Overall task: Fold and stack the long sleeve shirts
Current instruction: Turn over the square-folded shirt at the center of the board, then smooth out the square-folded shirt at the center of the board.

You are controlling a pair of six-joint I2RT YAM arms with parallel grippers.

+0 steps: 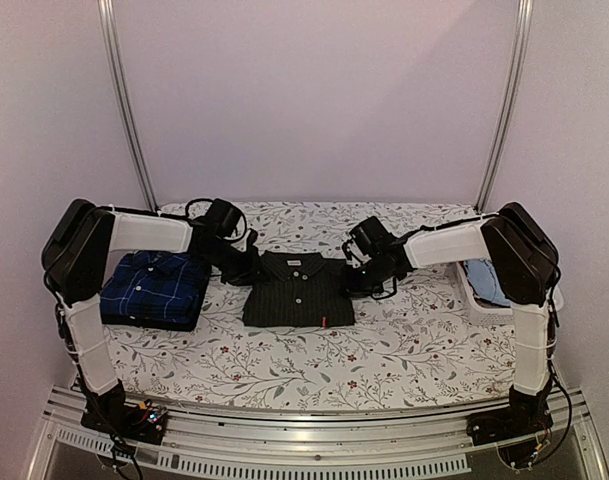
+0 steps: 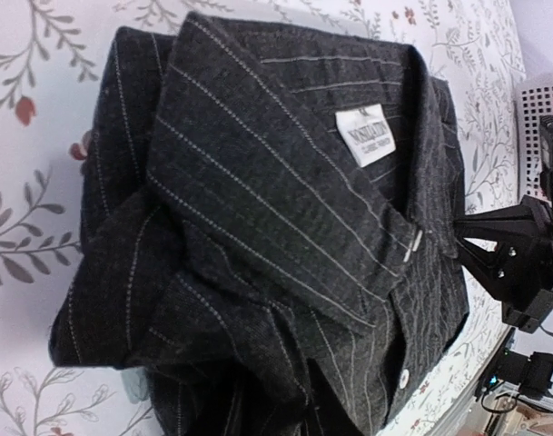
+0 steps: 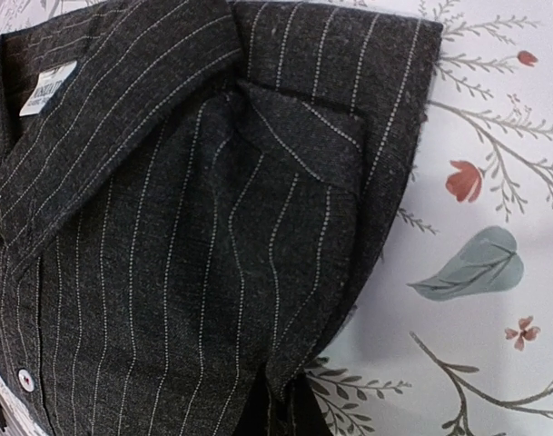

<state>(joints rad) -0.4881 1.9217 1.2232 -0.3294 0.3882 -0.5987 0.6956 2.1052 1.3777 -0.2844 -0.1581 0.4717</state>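
Top external: folded black pinstripe shirt (image 1: 299, 292) sits between two arms.
Left gripper (image 1: 246, 271): by its collar; fingers hidden, cannot tell the grip.
Right gripper (image 1: 353, 277): touches the other side; cannot tell.

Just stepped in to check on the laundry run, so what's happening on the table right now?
Both arms are at the black pinstriped shirt, which lies folded in the middle of the table. The left tool and the right tool sit at its collar end, one on each side; whether either grips the cloth cannot be told. The navy checked shirt lies folded to the left, apart, so the two are not yet stacked.
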